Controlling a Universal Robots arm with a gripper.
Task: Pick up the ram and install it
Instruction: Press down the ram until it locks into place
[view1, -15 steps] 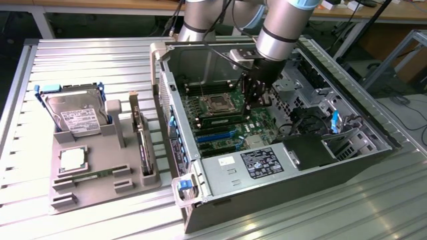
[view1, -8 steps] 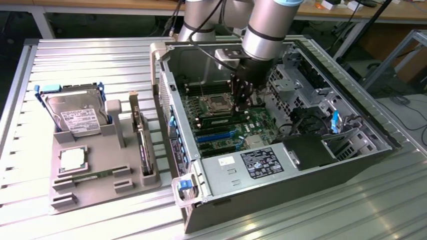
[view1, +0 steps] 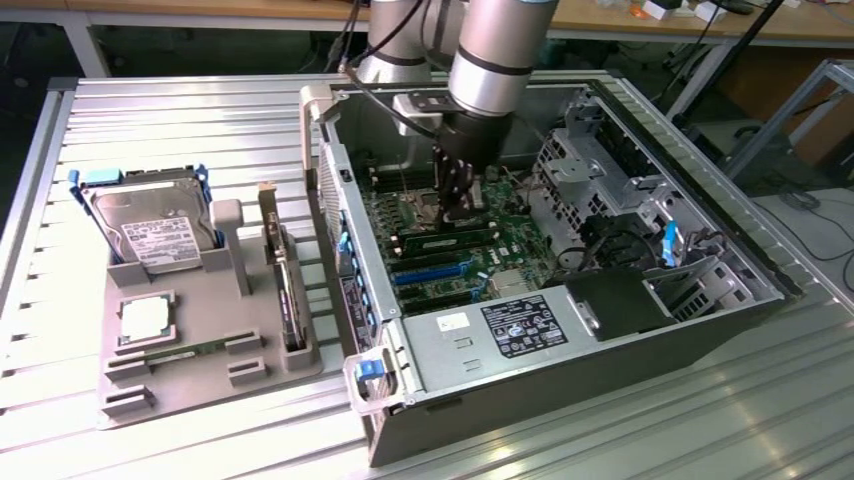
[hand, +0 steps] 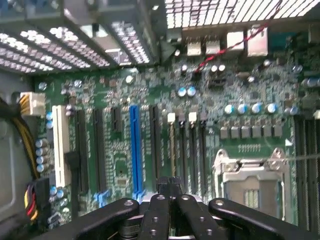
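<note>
Black gripper (hand: 170, 183) sits closest in the wrist view, fingers (hand: 159, 186) pressed together, nothing pinched between them. Tips hover over the motherboard (hand: 120, 150) memory slots. In the exterior view the gripper (view1: 461, 208) reaches down into the open PC case (view1: 587, 345). The ram (view1: 441, 243) lies along a slot just at its 6 o'clock; cannot tell if they touch. Grey tray (view1: 254, 345) is at the case's 9 o'clock, holding a hard drive (view1: 150, 228) and a thin green strip (view1: 174, 352).
</note>
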